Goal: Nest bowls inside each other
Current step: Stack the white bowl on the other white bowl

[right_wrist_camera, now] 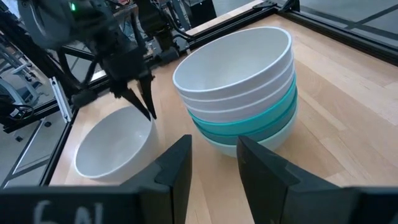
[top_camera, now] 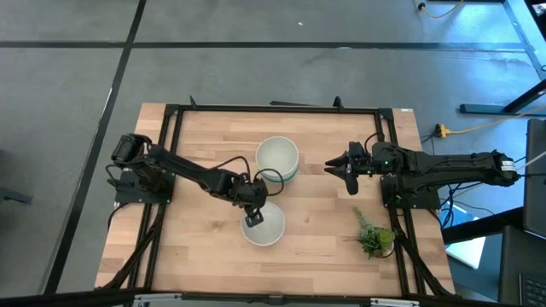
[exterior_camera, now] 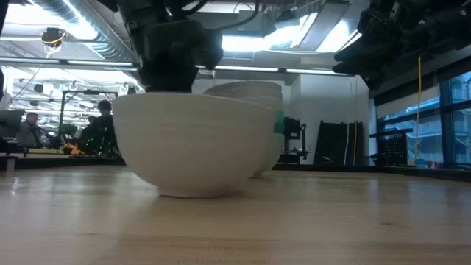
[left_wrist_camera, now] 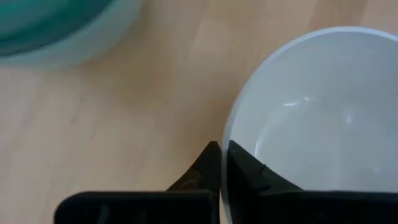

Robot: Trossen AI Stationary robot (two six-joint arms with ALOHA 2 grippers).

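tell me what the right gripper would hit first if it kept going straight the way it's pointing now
Most likely the stack of nested bowls: the open right gripper points at its lower bowls across bare table. The single white bowl, gripped at its rim by the left gripper, sits off to the side. Depth is uncertain.

A narrow strip of bare table (top_camera: 205, 128) was left between the stacked bowls (top_camera: 277, 159) and the lone white bowl (top_camera: 264, 226), partly occupied by the left gripper (top_camera: 254, 219).
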